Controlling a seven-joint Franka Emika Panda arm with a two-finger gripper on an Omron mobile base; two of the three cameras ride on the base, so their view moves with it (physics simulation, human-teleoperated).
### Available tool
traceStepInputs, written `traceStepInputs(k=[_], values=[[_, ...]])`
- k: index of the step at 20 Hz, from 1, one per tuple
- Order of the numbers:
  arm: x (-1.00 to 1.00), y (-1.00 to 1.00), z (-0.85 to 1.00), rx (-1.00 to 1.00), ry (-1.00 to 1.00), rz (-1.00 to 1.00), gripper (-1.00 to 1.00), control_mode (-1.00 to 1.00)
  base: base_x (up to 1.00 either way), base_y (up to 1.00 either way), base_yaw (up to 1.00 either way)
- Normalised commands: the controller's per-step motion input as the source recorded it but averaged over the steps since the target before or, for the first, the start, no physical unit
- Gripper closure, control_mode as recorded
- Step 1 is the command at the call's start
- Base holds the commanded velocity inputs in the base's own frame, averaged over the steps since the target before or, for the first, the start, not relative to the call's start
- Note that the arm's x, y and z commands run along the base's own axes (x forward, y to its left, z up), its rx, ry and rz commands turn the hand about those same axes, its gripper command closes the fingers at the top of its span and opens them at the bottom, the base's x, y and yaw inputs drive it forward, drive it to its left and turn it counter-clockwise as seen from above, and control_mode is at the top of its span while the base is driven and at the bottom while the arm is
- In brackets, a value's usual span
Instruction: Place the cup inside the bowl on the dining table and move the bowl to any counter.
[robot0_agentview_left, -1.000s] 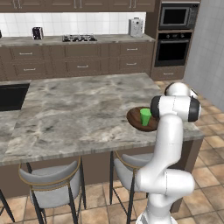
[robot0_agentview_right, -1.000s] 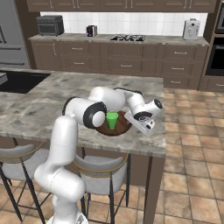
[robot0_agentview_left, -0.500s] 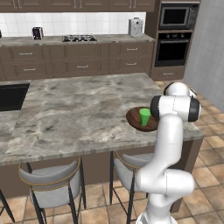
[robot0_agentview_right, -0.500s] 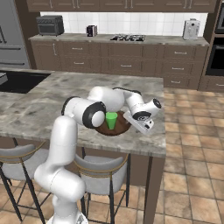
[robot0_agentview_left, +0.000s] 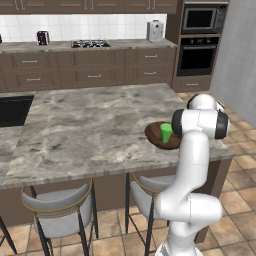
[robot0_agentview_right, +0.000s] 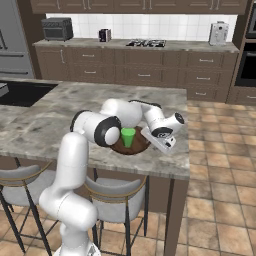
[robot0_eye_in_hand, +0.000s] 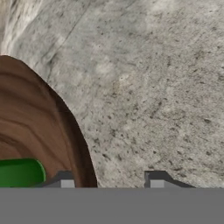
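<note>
The cup (robot0_agentview_right: 128, 137) stands upright inside the bowl (robot0_agentview_right: 134, 147), so the first half of the task looks done; the step in hand appears to be taking hold of the bowl for the carry. The bowl sits on the dining table (robot0_agentview_left: 90, 125), near the table's edge on the side closest to the oven (robot0_agentview_left: 197, 60), and the stools (robot0_agentview_left: 60, 207) stand below the near edge. The gripper (robot0_agentview_right: 159, 143) is low at the bowl's rim, on the side away from the cup. In the hand view, the two fingertips (robot0_eye_in_hand: 65, 182) are spread apart, one over the brown inner wall of the bowl and the other over bare marble outside it, so the jaws stand open and straddle the rim; nothing is clamped yet. Judgement: the next move calls for settling slightly lower so the rim lies well between the fingers, then closing firmly on the wooden wall. After that the bowl must be lifted level, since the cup rides loose inside and could tip. The counter (robot0_agentview_right: 135, 47) lies beyond the table, under the tiled wall with the hob (robot0_agentview_left: 90, 44), well apart from the bowl, so the base will probably need to drive.
</note>
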Motion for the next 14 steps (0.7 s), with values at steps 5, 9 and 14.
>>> traceStepInputs(k=[5, 9, 14], values=[[-0.08, 0.0, 0.0, 0.0, 0.0, 0.0, 1.0, -1.0, 0.0, 0.0, 0.0], [-0.29, 0.0, 0.02, 0.0, 0.0, 0.0, 1.0, -1.0, 0.0, 0.0, 0.0], [-0.36, 0.0, 0.09, 0.0, 0.0, 0.0, 1.0, -1.0, 0.0, 0.0, 0.0]])
